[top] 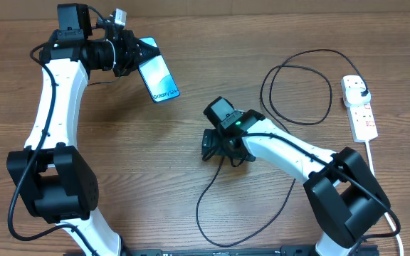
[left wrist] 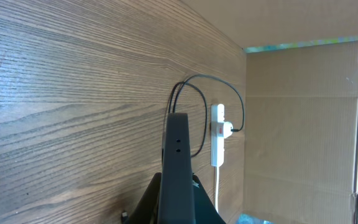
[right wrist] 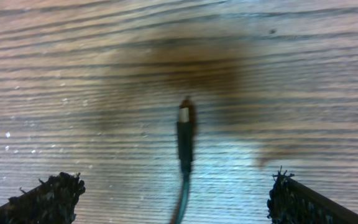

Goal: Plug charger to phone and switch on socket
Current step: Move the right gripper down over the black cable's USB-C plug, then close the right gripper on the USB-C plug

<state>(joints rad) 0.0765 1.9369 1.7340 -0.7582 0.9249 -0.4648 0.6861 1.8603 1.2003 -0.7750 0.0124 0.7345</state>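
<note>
Overhead first: the left tool (top: 141, 58) is clamped tight on one end of the phone (top: 159, 80) up at the far left, teal screen facing the camera. The right tool (top: 213, 146) sits mid-desk (top: 155, 156), right over the charger (top: 203, 203). Its thin black cable loops off to a plug in the end outlet of the socket (top: 364, 117) by the right edge. Phone and cable tip are well apart.

Left wrist view: the phone (left wrist: 178, 162) shows edge-on, a dark slab blocking the middle. Behind it are the socket (left wrist: 217, 140), its white cord (left wrist: 217, 186) and the cable loop, with a cardboard wall (left wrist: 303, 124) past them.

Right wrist view: the fingers (right wrist: 45, 198) are spread wide, gripping nothing. The charger's connector tip (right wrist: 184, 124) lies flat on the desk between them, a bit blurry.
</note>
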